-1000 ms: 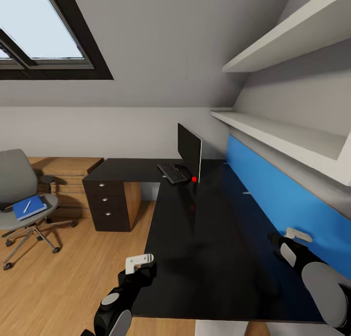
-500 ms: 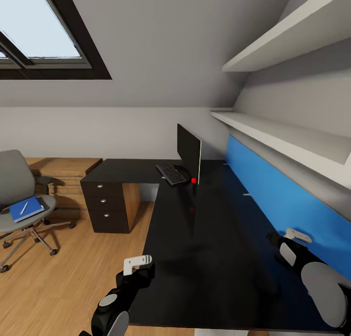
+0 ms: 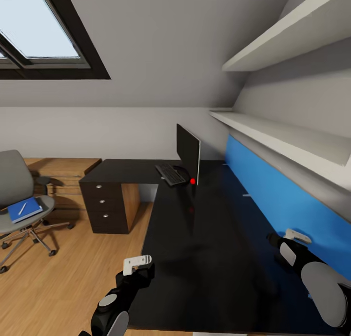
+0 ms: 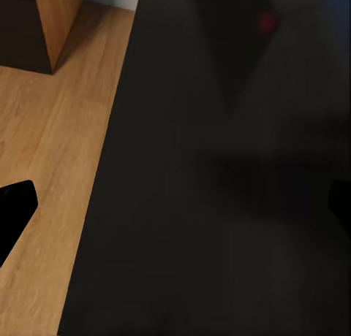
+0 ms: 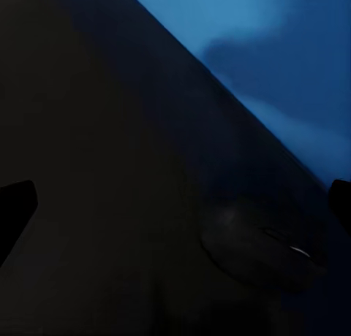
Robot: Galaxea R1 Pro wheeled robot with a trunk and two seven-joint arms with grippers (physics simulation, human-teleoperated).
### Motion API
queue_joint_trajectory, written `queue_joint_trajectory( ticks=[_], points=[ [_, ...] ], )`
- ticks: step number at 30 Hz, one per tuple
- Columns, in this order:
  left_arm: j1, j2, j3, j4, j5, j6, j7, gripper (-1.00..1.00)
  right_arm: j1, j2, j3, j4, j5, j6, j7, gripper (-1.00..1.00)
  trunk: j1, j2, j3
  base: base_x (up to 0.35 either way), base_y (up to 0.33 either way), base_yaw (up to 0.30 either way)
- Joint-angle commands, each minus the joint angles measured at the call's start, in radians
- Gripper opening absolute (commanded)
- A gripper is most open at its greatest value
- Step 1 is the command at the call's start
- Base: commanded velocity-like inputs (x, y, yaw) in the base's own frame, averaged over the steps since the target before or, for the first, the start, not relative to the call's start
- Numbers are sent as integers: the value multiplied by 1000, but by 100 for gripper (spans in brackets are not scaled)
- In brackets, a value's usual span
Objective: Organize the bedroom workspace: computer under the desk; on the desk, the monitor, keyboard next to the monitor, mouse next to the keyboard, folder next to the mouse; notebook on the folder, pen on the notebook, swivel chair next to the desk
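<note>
The mouse [image 5: 259, 248], a small smooth black oval, lies on the glossy black counter [image 3: 209, 258] beside the blue wall panel [image 3: 282, 199], under the right claw [image 5: 175, 197], whose fingers stand apart. It looks light and slippery; pinch its 2 sides. The left claw [image 4: 175, 204] is spread, empty.

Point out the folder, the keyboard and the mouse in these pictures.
folder [image 3: 27, 210]: head view, middle of its blue cover, on the chair seat.
keyboard [image 3: 170, 174]: head view, centre of its key rows.
mouse [image 5: 259, 250]: right wrist view, top of its dark shell.
</note>
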Motion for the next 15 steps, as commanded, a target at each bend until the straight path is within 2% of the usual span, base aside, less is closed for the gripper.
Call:
queue_joint_trajectory(
  ticks=[1, 15],
  points=[
    [-1, 1, -2, -2, 9, 1, 10, 100, 0, 0, 1, -2, -1, 6, -3, 100, 0, -1, -1, 125, -84, 0],
    [-1, 1, -2, -1, 9, 1, 10, 100, 0, 0, 1, -2, 0, 6, -3, 100, 0, -1, -1, 26, -16, 0]
  ],
)
